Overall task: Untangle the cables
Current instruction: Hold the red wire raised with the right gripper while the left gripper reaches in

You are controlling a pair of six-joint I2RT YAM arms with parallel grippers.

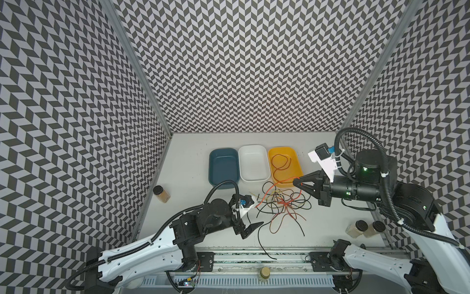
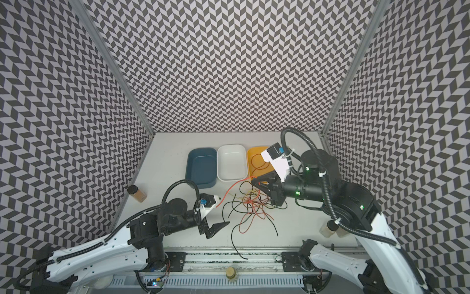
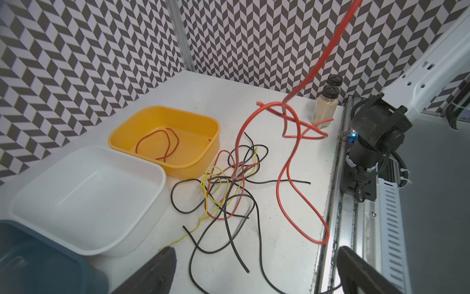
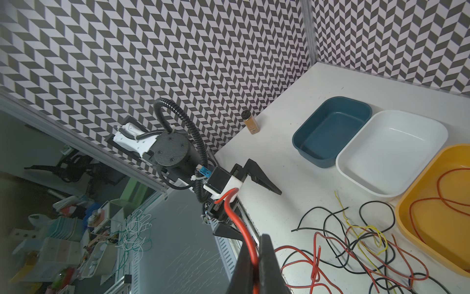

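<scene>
- My right tool [image 1: 295,182] sits just before the front corner of the nearest tray [image 1: 273,152]; a loose cable [image 3: 137,147] lies inside that tray.
- Left of that tray, side by side, stand the middle tray [image 1: 254,163] and then the end tray [image 1: 223,168].
- The cables [image 1: 282,203] lie heaped on the table [image 1: 188,157] before the trays, between my right tool and my left tool [image 1: 254,229].
- The gripped cable [image 4: 243,229] sits in my right tool: one end pokes left toward my left arm's wrist, and the rest hangs to the table.
- A jar [image 1: 161,194] stands well left of my left tool; two jars [image 1: 357,227] stand together nearer me than my right tool, to its right.
</scene>
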